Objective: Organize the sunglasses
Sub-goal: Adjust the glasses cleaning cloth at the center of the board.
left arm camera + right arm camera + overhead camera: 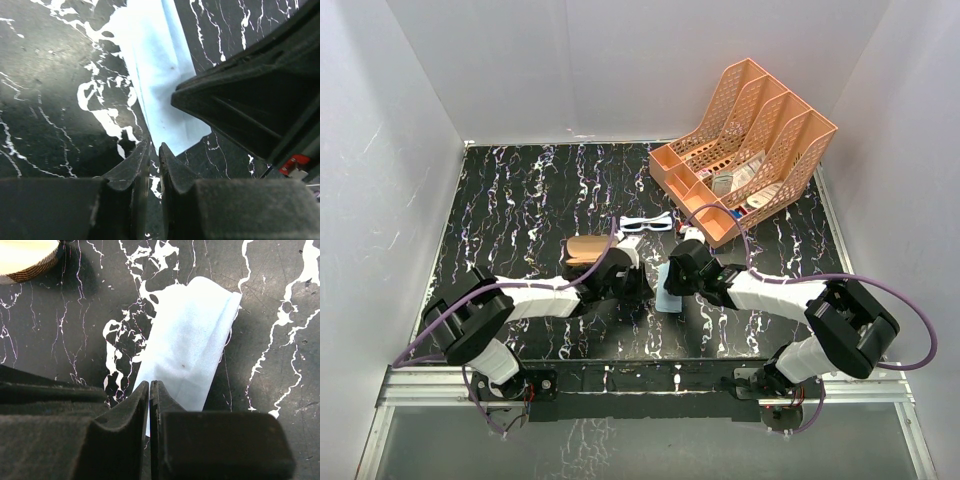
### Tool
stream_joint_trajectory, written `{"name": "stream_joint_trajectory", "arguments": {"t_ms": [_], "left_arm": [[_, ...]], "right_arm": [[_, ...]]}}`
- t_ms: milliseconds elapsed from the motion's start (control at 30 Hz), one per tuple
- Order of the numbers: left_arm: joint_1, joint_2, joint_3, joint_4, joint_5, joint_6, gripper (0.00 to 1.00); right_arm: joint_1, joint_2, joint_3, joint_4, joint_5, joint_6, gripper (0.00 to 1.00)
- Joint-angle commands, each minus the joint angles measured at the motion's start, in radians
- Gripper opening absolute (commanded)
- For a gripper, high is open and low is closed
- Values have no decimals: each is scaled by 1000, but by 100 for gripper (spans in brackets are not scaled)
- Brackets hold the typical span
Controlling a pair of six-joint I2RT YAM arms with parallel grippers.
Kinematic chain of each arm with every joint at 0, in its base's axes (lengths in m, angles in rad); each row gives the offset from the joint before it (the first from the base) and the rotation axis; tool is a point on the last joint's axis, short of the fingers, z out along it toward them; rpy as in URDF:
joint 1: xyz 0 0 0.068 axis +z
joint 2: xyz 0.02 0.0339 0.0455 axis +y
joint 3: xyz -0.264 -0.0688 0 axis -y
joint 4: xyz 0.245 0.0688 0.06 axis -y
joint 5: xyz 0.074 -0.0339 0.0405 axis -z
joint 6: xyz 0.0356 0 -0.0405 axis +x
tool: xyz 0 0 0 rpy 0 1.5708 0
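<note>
- Sunglasses (647, 223) lie on the tabletop (520, 200) between the case (585, 248) and the rack (760, 130), apart from both your tools.
- Your right tool (150, 385) is pinched together over the cloth's (190, 340) middle.
- Your left tool (153, 147) is nearly together at its corner; grip unclear.
- Likely you're handling the cloth first.

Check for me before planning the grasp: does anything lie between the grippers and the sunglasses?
Nothing visible does. The sunglasses lie in the open beyond the left gripper and right gripper, beside the case.
</note>
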Motion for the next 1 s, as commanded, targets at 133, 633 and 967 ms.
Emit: {"name": "stream_joint_trajectory", "arguments": {"t_ms": [133,633,967], "left_arm": [[-76,-28,-28,20,-77,-22,7],[-128,1,-9,31,-203,27,0],[-117,20,4,73,-192,51,0]], "right_arm": [[-2,-2,-9,75,-14,0,5],[-2,-11,-25,80,-16,0,5],[-3,-10,-37,90,-31,3,5]]}}
